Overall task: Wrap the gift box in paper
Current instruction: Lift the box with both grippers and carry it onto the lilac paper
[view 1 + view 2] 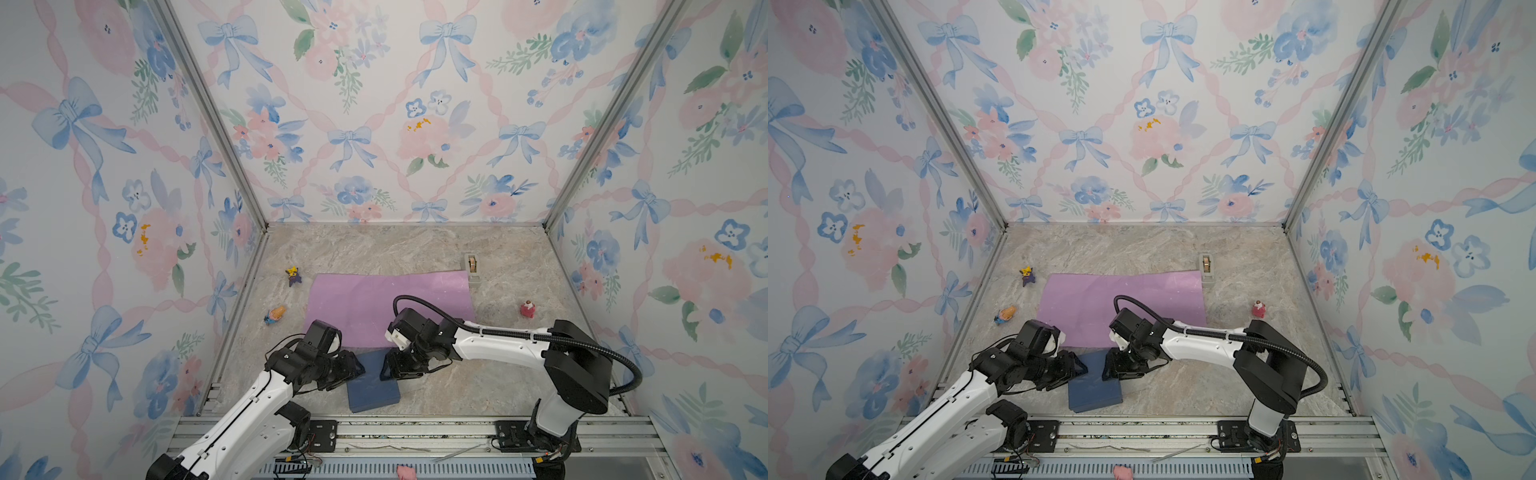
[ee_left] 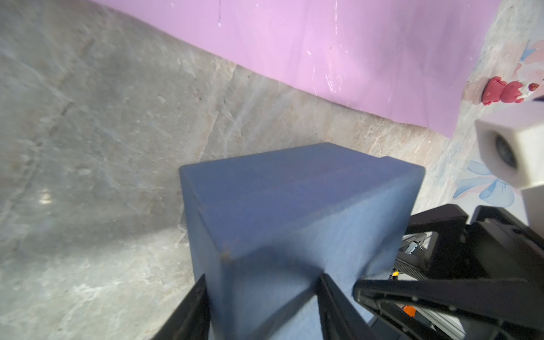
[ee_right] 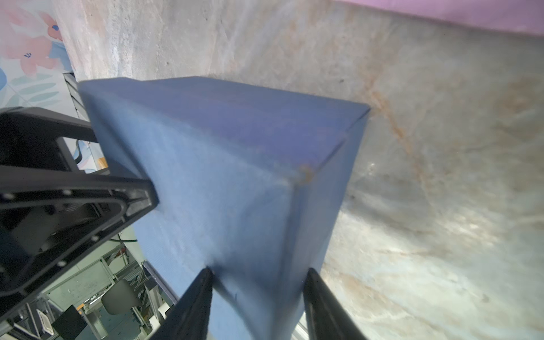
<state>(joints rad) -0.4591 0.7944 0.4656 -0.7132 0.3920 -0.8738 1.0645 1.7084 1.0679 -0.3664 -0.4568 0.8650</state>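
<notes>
Near the table's (image 1: 457, 382) front edge: gift box (image 1: 372, 386) pinched between left gripper (image 2: 262, 297) and right gripper (image 3: 257, 282).
Box dark navy, flat, squarish, faint texture, one scuffed corner; just short of lilac paper (image 1: 374, 303), strip of table between. Both grippers half-open, fingers clamped over opposite box edges. Tape dispenser (image 1: 473, 266) touches paper's far right corner; yellow-purple toy (image 1: 294, 276), orange toy (image 1: 275, 315), red toy (image 1: 528, 309) lie clear.
</notes>
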